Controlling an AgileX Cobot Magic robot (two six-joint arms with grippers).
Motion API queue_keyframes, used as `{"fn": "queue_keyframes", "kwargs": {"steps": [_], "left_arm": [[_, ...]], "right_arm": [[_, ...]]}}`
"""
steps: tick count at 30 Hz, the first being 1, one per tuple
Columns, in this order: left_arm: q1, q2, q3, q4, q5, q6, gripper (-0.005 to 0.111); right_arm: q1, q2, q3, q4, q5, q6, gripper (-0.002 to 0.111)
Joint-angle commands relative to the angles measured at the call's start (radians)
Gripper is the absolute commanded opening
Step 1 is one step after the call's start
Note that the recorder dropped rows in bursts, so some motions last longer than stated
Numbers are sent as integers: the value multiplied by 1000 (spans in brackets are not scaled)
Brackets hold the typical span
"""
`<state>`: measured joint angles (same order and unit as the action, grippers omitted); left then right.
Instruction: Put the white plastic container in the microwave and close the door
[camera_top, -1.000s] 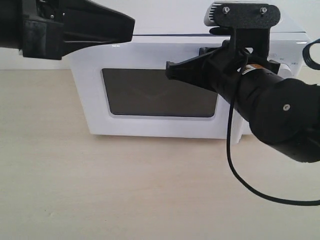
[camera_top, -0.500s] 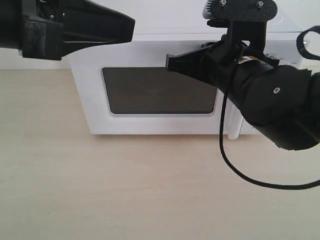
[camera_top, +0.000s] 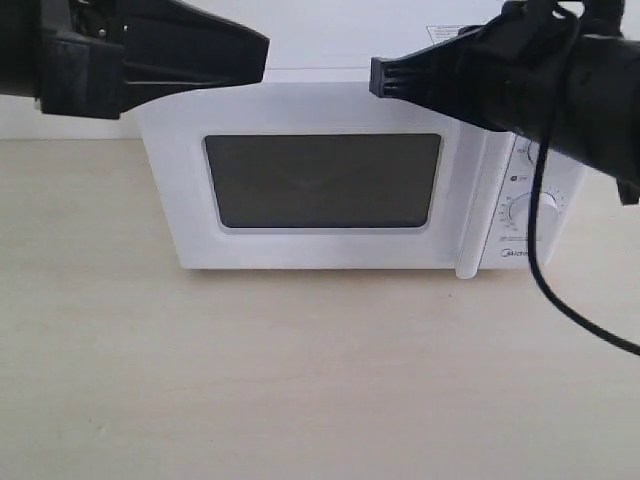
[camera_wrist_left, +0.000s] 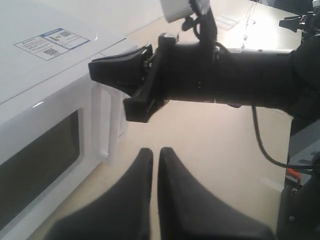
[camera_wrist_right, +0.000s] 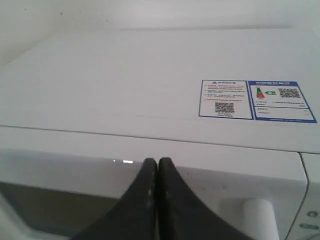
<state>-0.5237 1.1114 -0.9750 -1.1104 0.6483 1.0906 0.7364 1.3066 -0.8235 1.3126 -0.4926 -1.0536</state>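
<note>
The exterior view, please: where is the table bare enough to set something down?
The table is bare along the front of the microwave and to its left. Crowded above, where the left end effector and right end effector hang, and at right, where a black cable dangles.

From my screen the microwave (camera_wrist_right: 110, 80) is plain white, its door (camera_top: 185, 200) white around a dark grey-brown window (camera_top: 322, 180), with blue-red-white stickers (camera_wrist_right: 257, 100) on top. The left gripper (camera_top: 262, 48) and right gripper (camera_top: 374, 78) are matte black, and the table (camera_top: 250, 370) is pale beige with faint grain.
</note>
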Motion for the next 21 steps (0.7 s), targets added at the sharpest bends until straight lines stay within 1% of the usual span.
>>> {"fn": "queue_keyframes", "kwargs": {"steps": [1,3,5,11,14,16,21], "left_arm": [[-8,-41,-6,0,6,-25,4],[-8,-65,-6,0,13,-27,4],[-8,-88,-6,0,14,-43,4],[-8,-155,1,2,55,-72,4],[-8,-196,17,9,55,-74,4],[-8,-225,27,9,53,-74,4],[-8,-312,49,12,56,-135,4]], "right_arm": [[-6,-133,11,305,105,-358,0],[-6,-199,30,419,98,-464,0],[-6,-272,62,432,88,-535,0],[-6,-476,181,432,92,-533,0],[-6,-557,230,432,92,-533,0],[-6,-604,249,432,95,-521,0],[-6,-667,265,432,116,-516,0]]}}
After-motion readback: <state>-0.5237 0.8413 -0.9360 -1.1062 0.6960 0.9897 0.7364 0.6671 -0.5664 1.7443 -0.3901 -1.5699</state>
